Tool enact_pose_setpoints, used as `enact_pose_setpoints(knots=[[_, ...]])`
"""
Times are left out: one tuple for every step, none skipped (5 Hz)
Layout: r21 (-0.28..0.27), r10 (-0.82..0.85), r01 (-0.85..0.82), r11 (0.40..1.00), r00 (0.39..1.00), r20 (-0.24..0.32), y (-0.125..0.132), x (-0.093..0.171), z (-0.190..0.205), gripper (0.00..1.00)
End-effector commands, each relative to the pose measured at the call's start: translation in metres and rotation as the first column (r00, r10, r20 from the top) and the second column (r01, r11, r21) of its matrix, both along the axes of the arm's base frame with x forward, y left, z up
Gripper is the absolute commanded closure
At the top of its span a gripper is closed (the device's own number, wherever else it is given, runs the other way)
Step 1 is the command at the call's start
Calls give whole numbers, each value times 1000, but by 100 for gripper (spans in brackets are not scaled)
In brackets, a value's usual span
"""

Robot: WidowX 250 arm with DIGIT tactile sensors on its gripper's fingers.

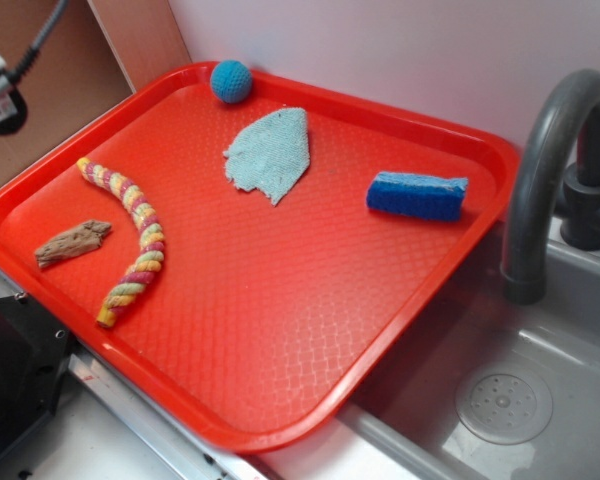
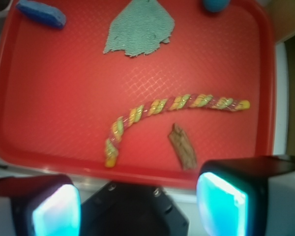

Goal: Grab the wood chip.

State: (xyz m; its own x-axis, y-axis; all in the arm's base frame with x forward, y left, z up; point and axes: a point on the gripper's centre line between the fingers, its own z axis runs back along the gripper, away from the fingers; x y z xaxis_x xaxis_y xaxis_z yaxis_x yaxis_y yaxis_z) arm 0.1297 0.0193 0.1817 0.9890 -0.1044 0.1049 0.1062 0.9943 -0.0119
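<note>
No readable text, brand or label on anything I can see in either view.

Wood chip (image 1: 72, 242) lies flat on the red tray (image 1: 280, 330), near the tray's left edge in the exterior view, nothing touching it. The pink-yellow twisted rope (image 1: 130, 240) curves just beside it, a clear gap between them. In the wrist view the chip (image 2: 183, 146) sits below the rope (image 2: 167, 110), close to the tray's near rim, tilted diagonally.

Gripper (image 2: 137, 206): jaws spread wide apart, nothing between them. I see both fingers at the bottom of the wrist view, pads (image 2: 221, 206) glowing cyan. It's up above the tray edge, well clear of the chip; the chip shows just above the right-hand pad in frame. The exterior view doesn't show the claw itself, only a black part and cable at top left.

Other items on the tray, all well apart from the chip:
- blue-grey cloth scrap (image 1: 270, 152), mid-back
- blue sponge (image 1: 417, 195), right side
- teal crocheted ball (image 1: 231, 81), back rim

Grey faucet (image 1: 550, 170) and sink (image 1: 520, 400) sit right of the tray.
</note>
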Motion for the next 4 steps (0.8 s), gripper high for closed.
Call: enact_pose_setpoints(knots=[[19, -109, 108, 994, 994, 28, 34, 11, -45, 0], [43, -127, 125, 991, 992, 28, 41, 10, -56, 0], [100, -149, 147, 984, 989, 13, 46, 13, -72, 0], [122, -161, 159, 980, 987, 2, 52, 17, -86, 0]])
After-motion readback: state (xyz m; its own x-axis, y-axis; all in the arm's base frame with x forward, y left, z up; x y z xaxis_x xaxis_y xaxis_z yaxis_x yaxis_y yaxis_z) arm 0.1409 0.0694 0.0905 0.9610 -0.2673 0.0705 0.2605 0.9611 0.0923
